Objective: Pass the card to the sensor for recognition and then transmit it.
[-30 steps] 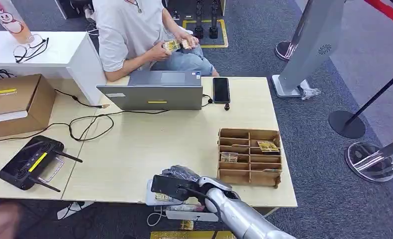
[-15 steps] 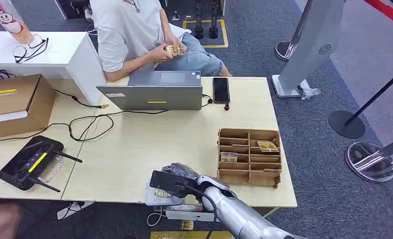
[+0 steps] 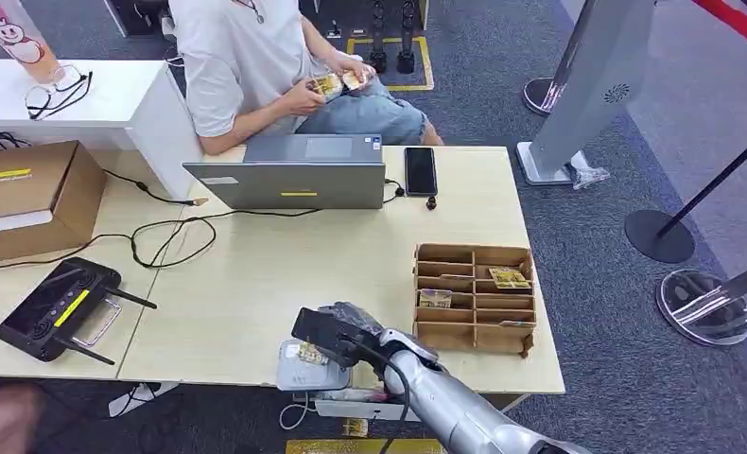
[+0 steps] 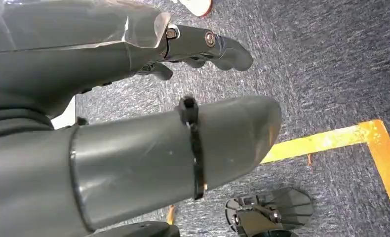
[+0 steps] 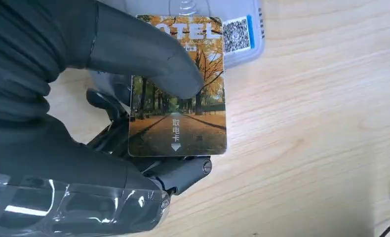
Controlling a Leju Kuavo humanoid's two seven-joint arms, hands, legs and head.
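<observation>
My right hand (image 3: 337,333) pinches a card (image 5: 180,106) printed with an autumn tree avenue between thumb and fingers. It holds the card just over the grey sensor pad (image 3: 308,369) at the table's near edge. In the right wrist view the card's far end overlaps the sensor (image 5: 242,34), beside its QR label. The card (image 3: 310,355) peeks out under the hand in the head view. My left hand (image 4: 183,98) hangs over the carpet floor with its fingers apart and nothing in them.
A cardboard card rack (image 3: 474,296) with a few cards stands right of the hand. A laptop (image 3: 294,175) and phone (image 3: 420,170) lie at the far side, where a seated person (image 3: 247,57) handles cards. A black controller (image 3: 58,307) sits left.
My right hand has shifted slightly away from the table's near edge with the card, uncovering more of the sensor pad. The person's hands keep shuffling cards.
</observation>
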